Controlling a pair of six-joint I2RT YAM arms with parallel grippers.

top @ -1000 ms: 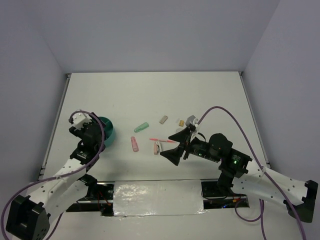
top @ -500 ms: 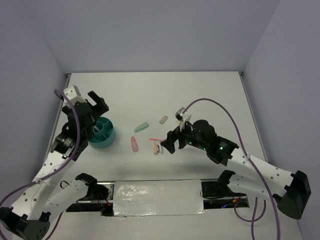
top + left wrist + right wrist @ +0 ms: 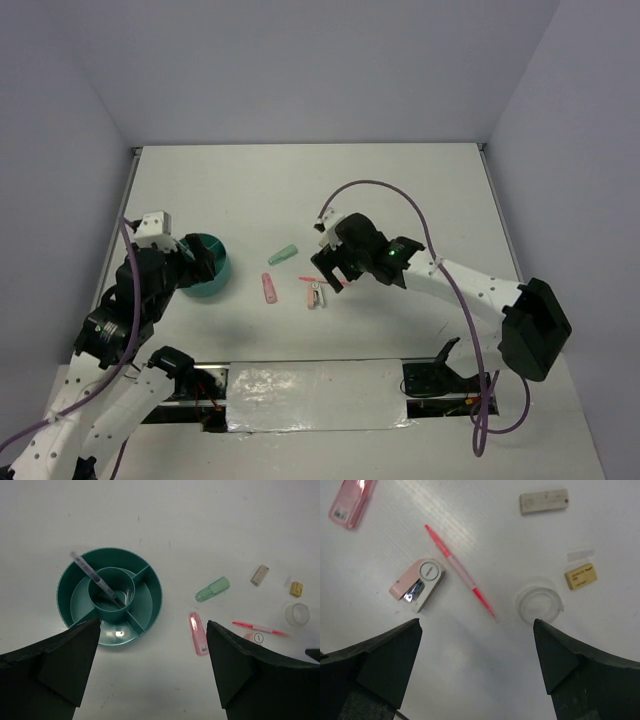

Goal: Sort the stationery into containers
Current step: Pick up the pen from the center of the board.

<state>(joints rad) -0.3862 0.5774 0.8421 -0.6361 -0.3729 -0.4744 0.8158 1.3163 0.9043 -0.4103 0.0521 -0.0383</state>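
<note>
Left pincer [image 3: 153,623] is spread wide with nothing held, hung above the counter [image 3: 150,510] over the right edge of the round teal organizer [image 3: 67,580]. Right pincer [image 3: 476,622] is likewise released and empty, poised over the loose stationery at mid-counter. Thin dark pen [image 3: 97,582] is already seated in the organizer: it leans in the centre cup, upper end slanted out over an outer compartment. The other compartments appear bare. Everything else lies flat on the counter, to the right of the organizer. Nearest the arm bases are the pink stick [image 3: 198,633] and the pink-white clip [image 3: 417,584]. The thin pink pen [image 3: 460,572] is laid diagonally just beside the clip; contact cannot be told. Clear tape ring [image 3: 538,605] is found near the pen's red tip, apart from it. Further out, the mint-green tube [image 3: 212,589] is angled beyond the pink stick. Tan nub [image 3: 580,576] sits just past the tape ring. Grey block [image 3: 544,501] lies beside it, among the farthest pieces.
</note>
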